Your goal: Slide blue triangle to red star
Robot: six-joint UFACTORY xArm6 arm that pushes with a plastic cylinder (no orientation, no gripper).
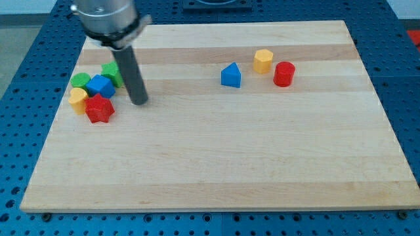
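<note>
The blue triangle (231,75) lies on the wooden board (216,164) right of centre near the view's top. The red star (100,108) lies at the view's left, at the bottom of a cluster of blocks. My tip (139,102) rests on the board just right of that cluster, a short way right of the red star and far left of the blue triangle. The rod rises toward the view's top left.
The cluster also holds a blue cube (100,86), a yellow block (79,100), a green block (81,80) and another green block (110,72) partly behind the rod. A yellow hexagon (263,61) and a red cylinder (284,73) sit right of the blue triangle.
</note>
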